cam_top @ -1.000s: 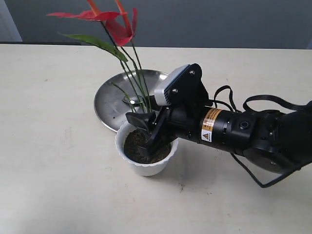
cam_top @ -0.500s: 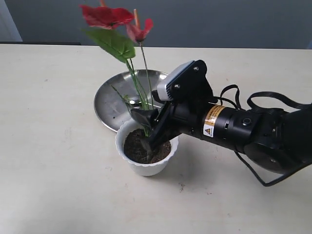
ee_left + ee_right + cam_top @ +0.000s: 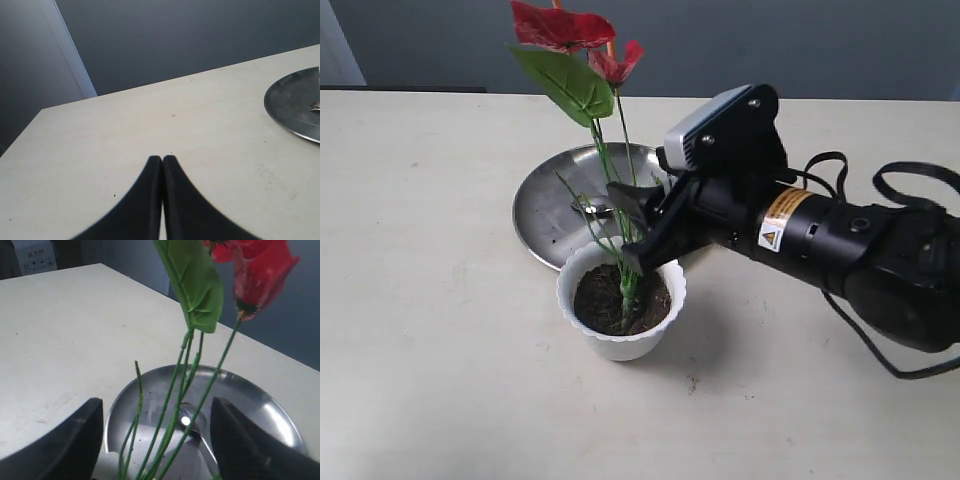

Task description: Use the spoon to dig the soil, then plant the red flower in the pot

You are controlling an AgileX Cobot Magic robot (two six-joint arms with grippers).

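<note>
The red flower (image 3: 560,25) stands upright with its stem in the soil (image 3: 600,295) of the white scalloped pot (image 3: 620,340). My right gripper (image 3: 632,230) hovers just above the pot's far rim, open. Its jaws stand wide on either side of the green stems (image 3: 175,405) without touching them. In the right wrist view the petals (image 3: 260,275) and broad leaf (image 3: 195,285) rise above the right gripper (image 3: 156,410). The spoon (image 3: 192,422) lies in the steel plate (image 3: 250,405) behind the stems. My left gripper (image 3: 162,159) is shut and empty over bare table.
The round steel plate (image 3: 545,215) sits directly behind the pot, touching or nearly touching it. The right arm's body and cable (image 3: 880,250) stretch across the table's right side. The left wrist view catches the plate's edge (image 3: 295,105).
The right gripper has risen out of the pot and drawn back to the right. The flower has swung from leaning left to standing upright on its own in the soil.
</note>
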